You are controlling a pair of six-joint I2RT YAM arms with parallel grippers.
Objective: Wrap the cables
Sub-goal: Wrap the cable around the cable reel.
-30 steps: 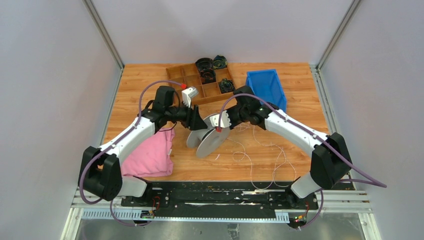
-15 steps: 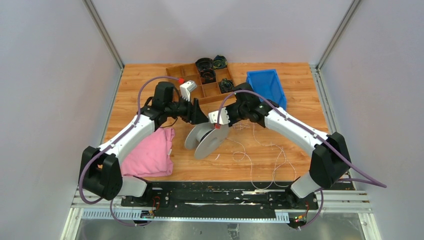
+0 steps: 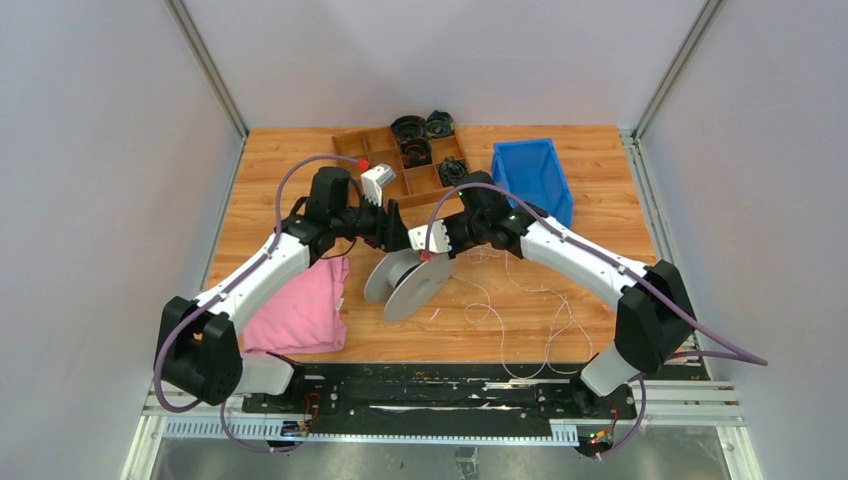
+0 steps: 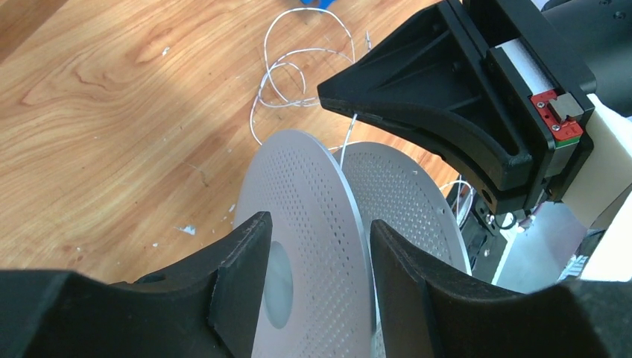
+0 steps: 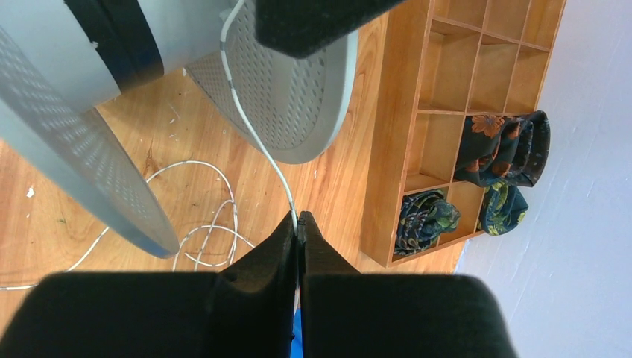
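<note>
Okay, your right hand (image 5: 298,222) is pinched shut on the cable (image 5: 253,134), probably to keep tension as it feeds onto the spool (image 4: 298,186) just ahead. Your left hand (image 4: 317,227) straddles a flange to steady it, fingers apart, though I can't tell if it's actually gripping. Slack sits on the bench (image 4: 112,112) beneath.

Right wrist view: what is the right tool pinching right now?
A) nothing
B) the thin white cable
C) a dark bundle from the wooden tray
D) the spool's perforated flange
B: the right tool is shut on the thin white cable, which runs from its tips up to the spool.
</note>
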